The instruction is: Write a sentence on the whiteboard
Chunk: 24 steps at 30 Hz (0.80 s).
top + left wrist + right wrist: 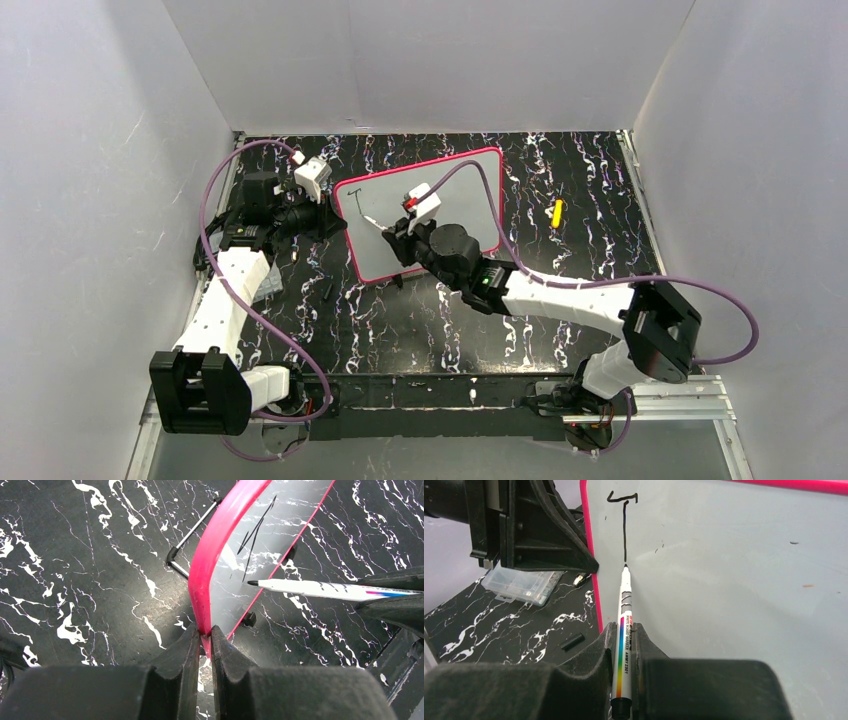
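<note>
left gripper (205,632): clamped on the pink left edge of the whiteboard (470,185).
whiteboard: mid-table, between both grippers.
sentence (625,525): only a T-like stroke, near the board's top left corner.
marker (624,600): tip at that stroke's foot.
right gripper (624,630): closed around the marker's barrel, facing the board.

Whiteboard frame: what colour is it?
Pink-red; the whiteboard frame shows best in the left wrist view.

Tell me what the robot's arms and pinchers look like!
The left arm and right arm have white links and black joints, with a purple cable looping along each. The left gripper and right gripper are black, each with two wedge-shaped fingers.
</note>
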### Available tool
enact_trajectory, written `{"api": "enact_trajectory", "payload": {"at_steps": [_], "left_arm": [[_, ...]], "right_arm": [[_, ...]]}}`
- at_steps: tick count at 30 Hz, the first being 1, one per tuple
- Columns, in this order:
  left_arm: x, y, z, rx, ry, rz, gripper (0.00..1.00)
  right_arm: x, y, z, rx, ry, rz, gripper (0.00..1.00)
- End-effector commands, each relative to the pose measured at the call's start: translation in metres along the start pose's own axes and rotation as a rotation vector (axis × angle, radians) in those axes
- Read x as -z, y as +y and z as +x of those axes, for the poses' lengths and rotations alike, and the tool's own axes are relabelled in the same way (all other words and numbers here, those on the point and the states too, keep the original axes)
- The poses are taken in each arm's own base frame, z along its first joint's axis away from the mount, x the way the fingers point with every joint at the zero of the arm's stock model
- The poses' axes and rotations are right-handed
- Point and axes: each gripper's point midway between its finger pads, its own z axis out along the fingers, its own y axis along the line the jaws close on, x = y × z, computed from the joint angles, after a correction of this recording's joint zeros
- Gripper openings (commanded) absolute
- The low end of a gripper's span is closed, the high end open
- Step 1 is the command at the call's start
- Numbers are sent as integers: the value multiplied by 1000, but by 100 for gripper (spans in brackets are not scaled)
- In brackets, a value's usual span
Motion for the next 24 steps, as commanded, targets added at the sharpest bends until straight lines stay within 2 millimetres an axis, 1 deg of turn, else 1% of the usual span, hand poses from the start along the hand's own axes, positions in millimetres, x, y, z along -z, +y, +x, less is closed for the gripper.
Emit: {"api": "enact_trajectory", "payload": {"at_steps": [1, 3, 5, 8, 13, 24], "left_arm": [[6, -7, 5, -7, 11, 10, 0], [6, -6, 5, -9, 10, 8, 0], [6, -7, 5, -10, 10, 8, 0], [6, -7, 6, -9, 11, 9, 0], [5, -7, 6, -11, 12, 10, 0], [5, -9, 6, -13, 13, 14, 0]], "right_arm": [[16, 8, -48, -47, -143, -62, 1], [21, 6, -59, -55, -176, -56, 1], [22, 1, -66, -53, -199, -30, 1], [20, -2, -70, -34, -210, -5, 1], [11, -2, -68, -17, -199, 6, 1], [7, -11, -59, -9, -184, 58, 1]]}}
